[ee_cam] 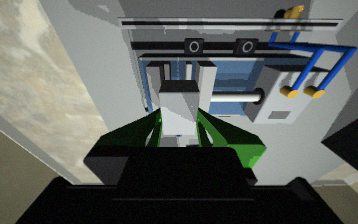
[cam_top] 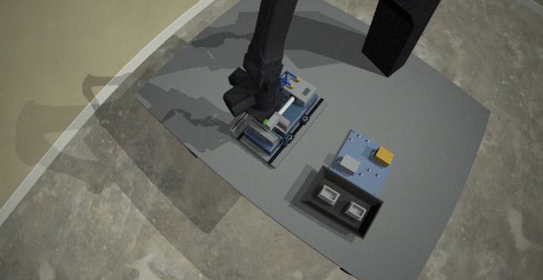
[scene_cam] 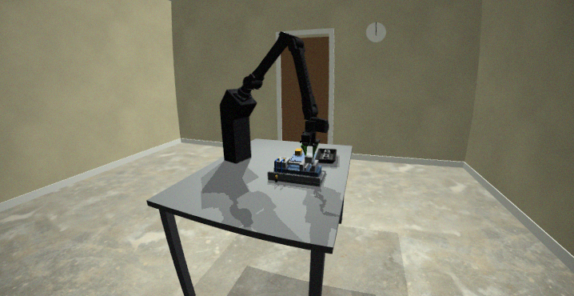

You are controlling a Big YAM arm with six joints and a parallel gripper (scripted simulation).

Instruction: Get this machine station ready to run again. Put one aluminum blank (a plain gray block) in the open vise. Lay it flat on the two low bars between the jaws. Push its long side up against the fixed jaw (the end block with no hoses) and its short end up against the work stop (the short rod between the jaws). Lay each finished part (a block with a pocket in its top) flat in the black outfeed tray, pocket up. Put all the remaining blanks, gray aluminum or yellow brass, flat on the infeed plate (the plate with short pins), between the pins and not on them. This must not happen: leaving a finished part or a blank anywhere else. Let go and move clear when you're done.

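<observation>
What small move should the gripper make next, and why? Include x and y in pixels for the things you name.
Probably lower the gray block [ee_cam: 179,112] a little toward the vise's bars: the fingers are closed on it, and in the wrist view it appears above the gap between the jaws, not yet seated.

The work stop is hidden in every view; the arm [cam_top: 280,20] runs past the top view's upper edge.

vise bed [cam_top: 297,113] [ee_cam: 235,75]: blue | fingers: green — hoses [cam_top: 291,76] [ee_cam: 330,65]: blue, yellow-tipped | outfeed tray [cam_top: 373,217] [scene_cam: 332,161]: black — floor [cam_top: 170,221] [scene_cam: 433,198]: mottled gray-beige
</observation>
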